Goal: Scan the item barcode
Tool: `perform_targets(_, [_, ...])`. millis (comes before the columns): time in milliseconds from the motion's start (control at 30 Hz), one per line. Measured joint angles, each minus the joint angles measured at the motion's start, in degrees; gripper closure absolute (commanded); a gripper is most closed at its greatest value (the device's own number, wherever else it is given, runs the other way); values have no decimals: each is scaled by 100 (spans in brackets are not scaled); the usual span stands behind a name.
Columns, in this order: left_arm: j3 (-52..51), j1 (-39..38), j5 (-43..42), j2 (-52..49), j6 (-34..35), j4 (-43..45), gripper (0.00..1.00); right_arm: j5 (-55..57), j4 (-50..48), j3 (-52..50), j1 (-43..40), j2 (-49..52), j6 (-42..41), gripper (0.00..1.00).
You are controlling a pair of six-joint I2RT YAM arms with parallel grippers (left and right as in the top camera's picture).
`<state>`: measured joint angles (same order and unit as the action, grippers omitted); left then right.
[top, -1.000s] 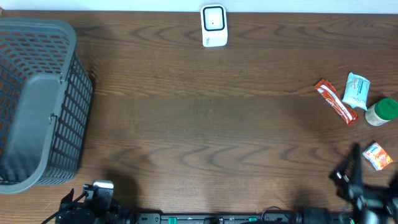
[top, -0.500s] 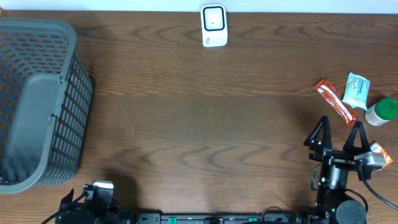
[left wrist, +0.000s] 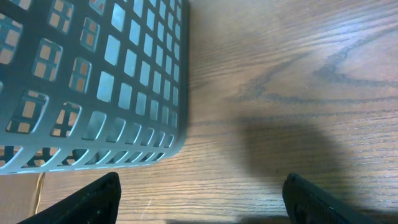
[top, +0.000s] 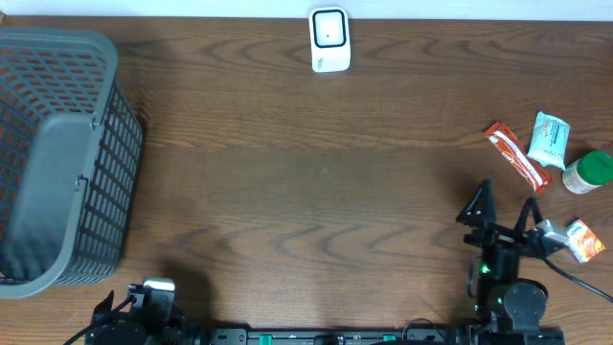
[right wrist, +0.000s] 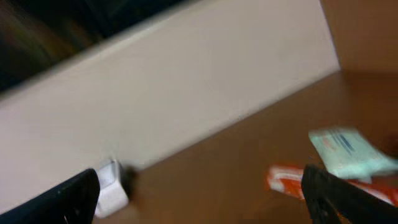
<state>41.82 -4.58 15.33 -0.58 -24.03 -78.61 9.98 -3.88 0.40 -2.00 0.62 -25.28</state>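
Right tool (top: 504,209) spread wide, empty, near orange packet (top: 581,240). Left tool (left wrist: 199,208) spread wide, empty, beside basket (left wrist: 93,81).

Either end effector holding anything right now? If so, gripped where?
Nothing is held. The right end effector stands open and empty; the left end effector stands open and empty beside the basket.

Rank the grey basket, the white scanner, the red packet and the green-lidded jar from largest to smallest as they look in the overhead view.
1. grey basket, by far.
2. white scanner.
3. red packet and green-lidded jar: too alike to rank; the packet is longer, the jar wider.
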Motion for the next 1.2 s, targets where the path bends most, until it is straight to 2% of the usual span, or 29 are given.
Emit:
perform_targets(133, [0,-2,2,0,0,-2,16,11,684,-2,0,4,0,1])
perform_targets(1200, [0,-2,0,0,0,0,16,11,686,-2,0,2,0,1])
